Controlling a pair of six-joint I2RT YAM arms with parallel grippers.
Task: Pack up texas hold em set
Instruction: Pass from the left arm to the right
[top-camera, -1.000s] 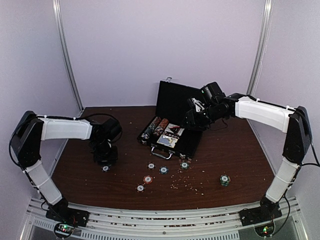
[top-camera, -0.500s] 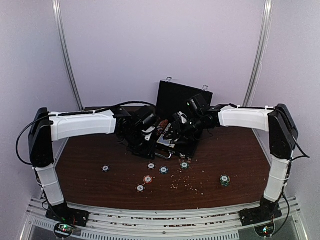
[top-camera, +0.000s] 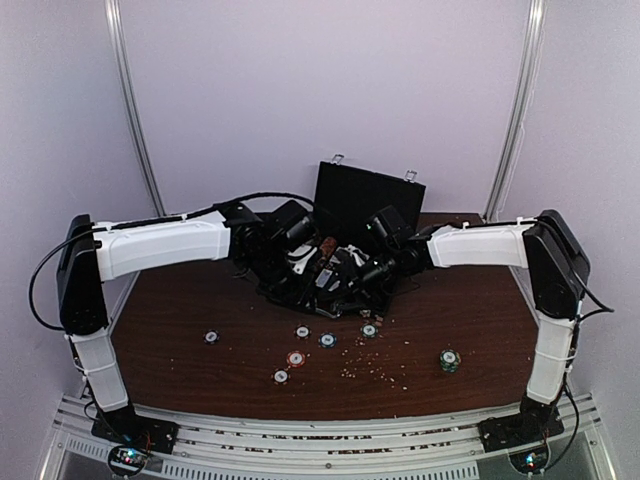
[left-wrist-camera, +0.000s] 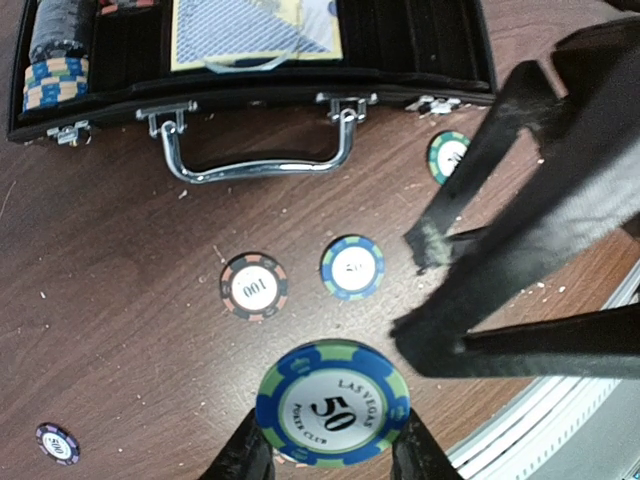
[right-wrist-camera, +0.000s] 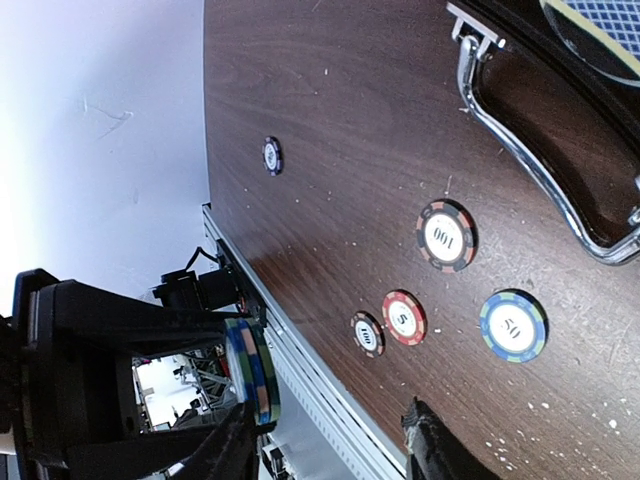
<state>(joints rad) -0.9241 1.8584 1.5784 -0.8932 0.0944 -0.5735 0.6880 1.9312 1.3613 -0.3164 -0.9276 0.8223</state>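
case: open at back of bench, lid up; some chips and cards already inside
left hand: clamped on blue 50 chip, near case front
right hand: fingers apart, empty
remaining: several loose chips on bench, then close the lid

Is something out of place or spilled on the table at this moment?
Yes: several poker chips lie loose on the table before the open case, and pale crumbs are scattered among them.
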